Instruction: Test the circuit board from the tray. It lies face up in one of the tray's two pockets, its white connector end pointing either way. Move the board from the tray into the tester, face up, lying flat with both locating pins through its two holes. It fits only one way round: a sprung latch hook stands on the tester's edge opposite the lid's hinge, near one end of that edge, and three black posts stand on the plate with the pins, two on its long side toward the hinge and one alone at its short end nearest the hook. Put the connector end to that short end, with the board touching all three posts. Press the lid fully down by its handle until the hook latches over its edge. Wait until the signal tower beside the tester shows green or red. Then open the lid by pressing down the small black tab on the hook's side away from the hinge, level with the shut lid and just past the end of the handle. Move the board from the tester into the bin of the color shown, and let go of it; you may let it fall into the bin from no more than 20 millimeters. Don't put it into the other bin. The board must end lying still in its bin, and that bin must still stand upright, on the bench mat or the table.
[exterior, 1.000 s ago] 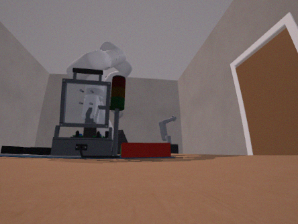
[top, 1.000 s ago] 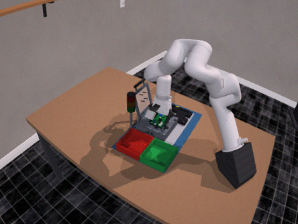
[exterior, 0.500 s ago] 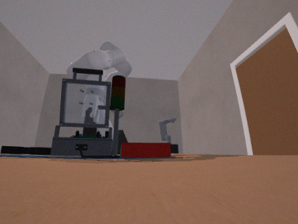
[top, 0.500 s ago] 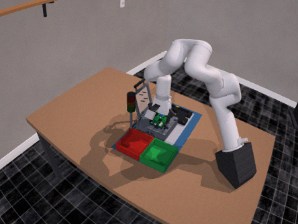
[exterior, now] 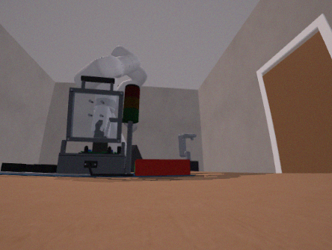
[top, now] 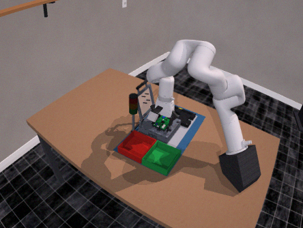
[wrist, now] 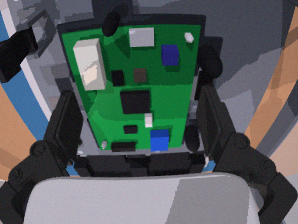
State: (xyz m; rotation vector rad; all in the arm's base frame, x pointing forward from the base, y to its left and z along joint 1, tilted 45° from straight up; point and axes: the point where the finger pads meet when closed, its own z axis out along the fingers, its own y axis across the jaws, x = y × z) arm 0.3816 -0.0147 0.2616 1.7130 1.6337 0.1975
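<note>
The green board [top: 161, 123] [wrist: 112, 110] lies face up on the tester [top: 164, 137] [exterior: 75, 165]. Its white connector [wrist: 90, 67] is at the upper left in the wrist view, at the end with the lone black post [wrist: 110, 24]. Two more posts [wrist: 210, 61] [wrist: 192, 137] stand along its right side. Small pale pin tips [wrist: 188, 37] [wrist: 104, 145] show at two corners. My gripper [wrist: 137, 101] is open, a finger beside each long side of the board. The lid [exterior: 69, 116] [top: 142, 84] stands open, its handle [exterior: 98, 79] on top. The signal tower [top: 133, 104] [exterior: 131, 102] shows no bright lamp.
The red bin [top: 130, 155] [exterior: 162, 168] and green bin [top: 155, 166] stand side by side at the tester's end. The black tray [top: 185, 117] [exterior: 28, 167] is on its other side. The dark latch hook [wrist: 17, 52] rises left of the board.
</note>
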